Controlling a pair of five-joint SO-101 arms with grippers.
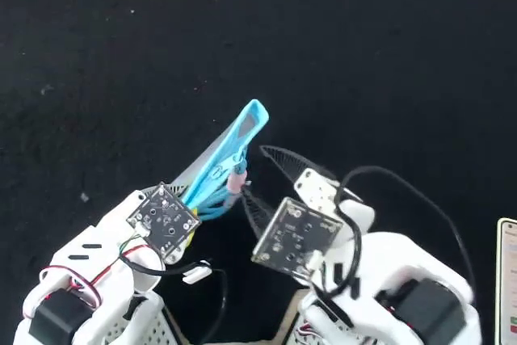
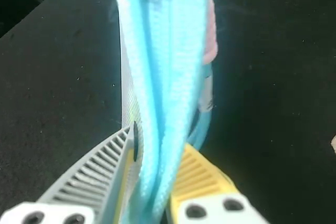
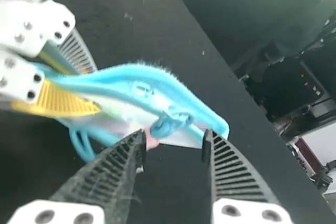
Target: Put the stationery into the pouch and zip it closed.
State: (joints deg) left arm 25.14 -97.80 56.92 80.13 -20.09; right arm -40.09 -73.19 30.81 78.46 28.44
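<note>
A light blue pouch (image 1: 230, 147) with a grey side is held off the black table, slanting up and away from the arms. My left gripper (image 1: 196, 197) is shut on its near end; in the left wrist view the blue zipper band (image 2: 163, 77) runs between the grey and yellow fingers (image 2: 197, 174). My right gripper (image 1: 253, 171) stands open right beside the pouch, its black fingers (image 3: 118, 166) on either side of the zipper pull (image 3: 169, 121) without closing on it. A pink item (image 1: 237, 182) shows at the pouch's edge. A blue cord (image 3: 81, 140) hangs below.
The black table (image 1: 339, 62) stretches wide beyond the pouch. A light flat object (image 1: 507, 280) lies at the right edge. A white connector and cable (image 1: 198, 274) hang between the two arm bases.
</note>
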